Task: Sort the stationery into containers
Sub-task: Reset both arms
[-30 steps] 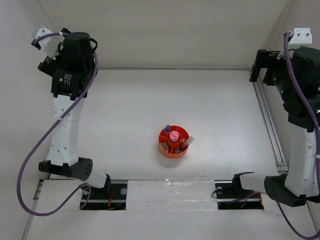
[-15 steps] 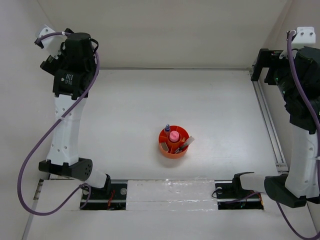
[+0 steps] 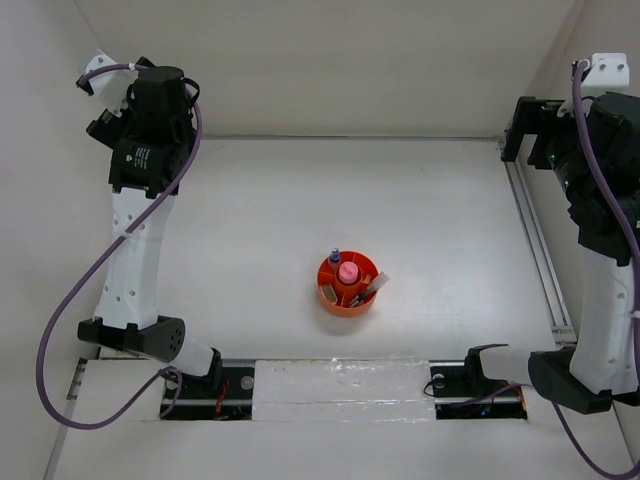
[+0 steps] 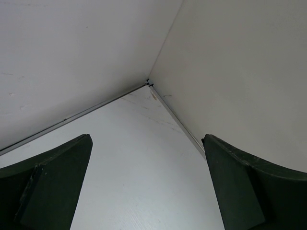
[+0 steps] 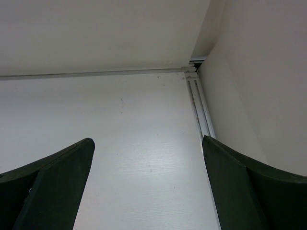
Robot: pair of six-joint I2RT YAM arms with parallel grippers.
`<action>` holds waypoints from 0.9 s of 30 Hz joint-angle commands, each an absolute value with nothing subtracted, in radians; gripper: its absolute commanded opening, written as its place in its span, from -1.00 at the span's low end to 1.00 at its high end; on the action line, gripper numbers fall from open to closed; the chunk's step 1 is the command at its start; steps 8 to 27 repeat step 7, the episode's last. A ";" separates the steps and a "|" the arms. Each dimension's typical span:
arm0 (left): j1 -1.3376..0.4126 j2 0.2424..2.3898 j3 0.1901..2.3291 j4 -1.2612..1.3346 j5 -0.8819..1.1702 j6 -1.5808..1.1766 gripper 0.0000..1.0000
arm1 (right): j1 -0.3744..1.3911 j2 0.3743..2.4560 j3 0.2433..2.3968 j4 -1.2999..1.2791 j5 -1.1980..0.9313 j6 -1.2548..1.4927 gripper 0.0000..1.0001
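Note:
The round orange organiser tray [image 3: 340, 303] stands at the table's middle. The pink tube [image 3: 348, 271] stands upright in its central cup. The clear bottle with the blue cap [image 3: 335, 258] is in a far compartment, pens [image 3: 373, 288] lean in the right one, and a tan eraser [image 3: 328, 294] lies in the left one. My left gripper [image 3: 102, 128] is raised at the far left, well away from the tray; in the left wrist view [image 4: 146, 139] it is open and empty. My right gripper [image 3: 515, 135] is raised at the far right, also open and empty [image 5: 147, 140].
White walls enclose the table on the left, back and right. A metal rail [image 3: 535, 250] runs along the right edge and also shows in the right wrist view [image 5: 199, 108]. The left wrist view looks into the far corner [image 4: 149, 83].
The left arm's wrist has shifted slightly to the right. The right arm's wrist has crept up a little. The tray and its contents have not moved.

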State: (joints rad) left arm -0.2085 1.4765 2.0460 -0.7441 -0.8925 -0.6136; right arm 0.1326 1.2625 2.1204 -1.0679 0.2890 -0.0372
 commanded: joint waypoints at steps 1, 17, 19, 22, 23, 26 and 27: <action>-0.210 1.447 2.045 -0.719 -0.911 -0.601 1.00 | 0.143 1.264 2.145 -1.040 0.305 -0.028 1.00; -0.210 1.447 2.054 -0.719 -0.911 -0.611 1.00 | 0.143 1.264 2.145 -1.040 0.327 -0.018 1.00; -0.210 1.447 2.054 -0.719 -0.911 -0.611 1.00 | 0.143 1.264 2.145 -1.040 0.327 -0.018 1.00; -0.210 1.447 2.054 -0.719 -0.911 -0.611 1.00 | 0.143 1.264 2.145 -1.040 0.327 -0.018 1.00; -0.210 1.447 2.054 -0.719 -0.911 -0.611 1.00 | 0.143 1.264 2.145 -1.040 0.327 -0.018 1.00; -0.210 1.447 2.054 -0.719 -0.911 -0.611 1.00 | 0.143 1.264 2.145 -1.040 0.327 -0.018 1.00; -0.210 1.447 2.054 -0.719 -0.911 -0.611 1.00 | 0.143 1.264 2.145 -1.040 0.327 -0.018 1.00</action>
